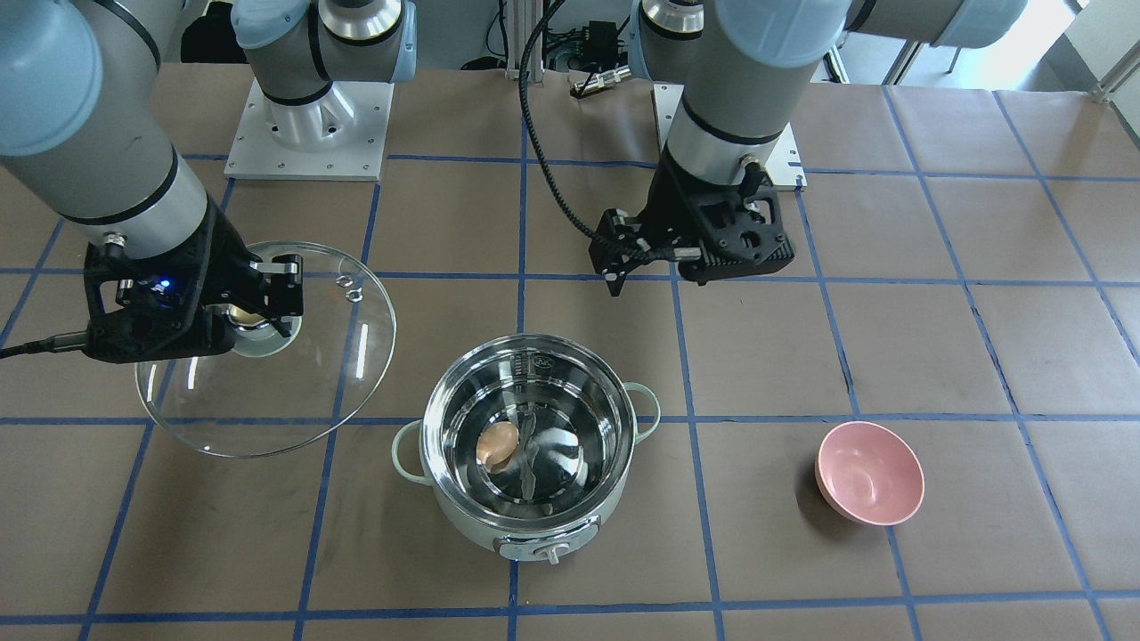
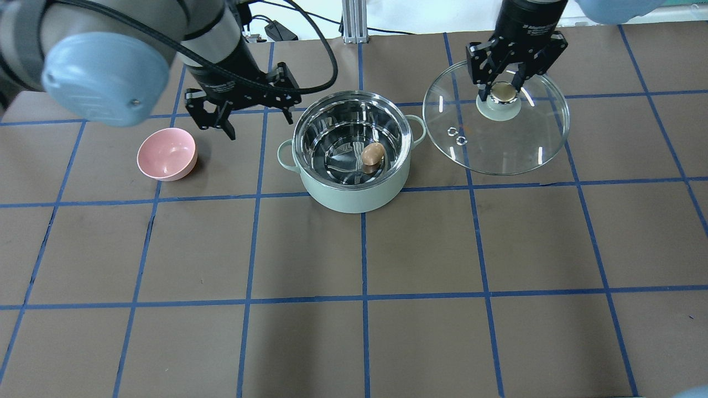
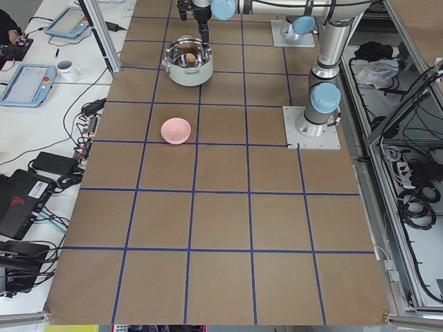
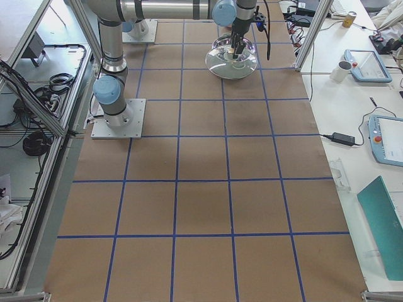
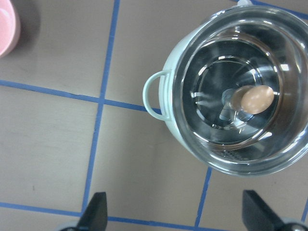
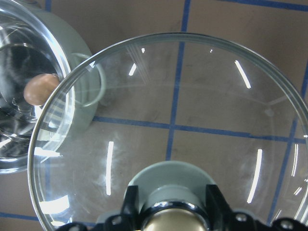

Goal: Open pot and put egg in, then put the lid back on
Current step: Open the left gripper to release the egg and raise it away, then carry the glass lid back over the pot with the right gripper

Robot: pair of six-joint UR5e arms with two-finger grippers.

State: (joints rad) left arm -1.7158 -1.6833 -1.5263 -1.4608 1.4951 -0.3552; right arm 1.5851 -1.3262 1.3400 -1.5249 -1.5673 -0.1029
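I see the pot (image 2: 354, 194) mirror-bright steel inside, matt mint outside — the lid (image 2: 498, 148) clear glossy glass, the egg (image 2: 373, 154) smooth tan.

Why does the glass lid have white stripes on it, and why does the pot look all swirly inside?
Right wrist view: the white stripes on the lid are glare, bright light bouncing off the glass. Left wrist view: the pot has a shiny steel inside that works like a bent mirror, so it shows warped streaks and a smeared reflection beside the egg. Front-facing view: the same stripes and swirls show.
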